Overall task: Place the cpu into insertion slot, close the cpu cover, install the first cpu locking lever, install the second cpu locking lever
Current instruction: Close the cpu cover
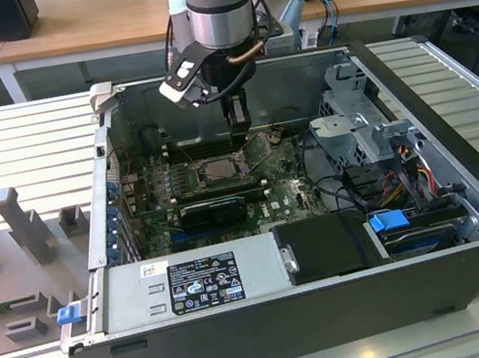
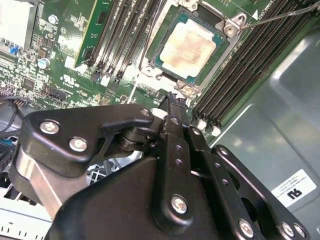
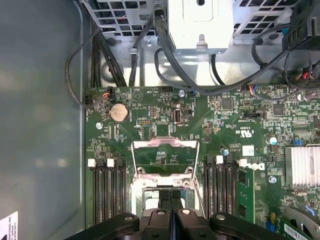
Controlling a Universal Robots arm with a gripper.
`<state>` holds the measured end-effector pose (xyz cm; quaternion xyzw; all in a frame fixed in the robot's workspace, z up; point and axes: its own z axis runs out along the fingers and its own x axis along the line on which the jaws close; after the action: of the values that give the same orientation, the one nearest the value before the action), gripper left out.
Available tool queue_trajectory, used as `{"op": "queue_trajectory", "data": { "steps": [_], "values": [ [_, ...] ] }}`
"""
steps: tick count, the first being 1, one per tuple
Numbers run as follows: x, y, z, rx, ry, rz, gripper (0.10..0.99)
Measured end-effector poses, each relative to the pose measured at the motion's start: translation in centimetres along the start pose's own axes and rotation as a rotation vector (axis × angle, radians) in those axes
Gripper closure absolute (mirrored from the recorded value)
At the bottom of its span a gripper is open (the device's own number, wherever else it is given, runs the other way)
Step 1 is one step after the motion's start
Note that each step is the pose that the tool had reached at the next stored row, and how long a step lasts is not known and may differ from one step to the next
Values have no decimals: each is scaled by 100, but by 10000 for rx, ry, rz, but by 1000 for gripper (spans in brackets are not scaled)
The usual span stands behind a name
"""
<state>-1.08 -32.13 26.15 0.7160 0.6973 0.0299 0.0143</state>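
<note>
Sitting flat in the socket [image 2: 150, 66], the chip [image 2: 192, 47] shows its pale metal top uncovered in the second wrist view. The cover [image 3: 165, 144] is swung open. In the first wrist view its silver frame lies just past my jaws, and green board shows through its square window.

My jaws are pressed together, with their tips low at the socket's edge, between the chip and the open cover. I cannot tell whether they touch the metal. A thin metal rod [image 2: 285, 14] slants away from one corner of the socket.

Long black memory slots [image 3: 107, 190] run along both sides of the socket. A coin battery [image 3: 118, 112] lies on the board beyond the cover.

In the exterior view the socket sits just above the middle of the frame. My arm [image 1: 218, 6] comes down on it from the top centre. The computer case [image 1: 470, 222] lies open on a slatted metal bench [image 1: 20, 143]. A grey power supply box [image 1: 193, 284] sits along the case's lower edge, and a blue clip [image 1: 388, 220] is at lower right. A grey block [image 1: 20, 222] stands on the bench at the left of the frame.
</note>
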Motion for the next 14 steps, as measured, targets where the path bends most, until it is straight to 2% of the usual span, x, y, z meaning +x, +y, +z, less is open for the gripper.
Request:
{"op": "queue_trajectory", "data": {
  "steps": [4,8,12,14],
  "values": [
    [1,55,0,1,0,0,980],
    [5,81,-71,2,-1,-1,980],
    [7,117,-89,1,3,0,980],
    [9,201,-90,5,2,0,980]
  ]
}}
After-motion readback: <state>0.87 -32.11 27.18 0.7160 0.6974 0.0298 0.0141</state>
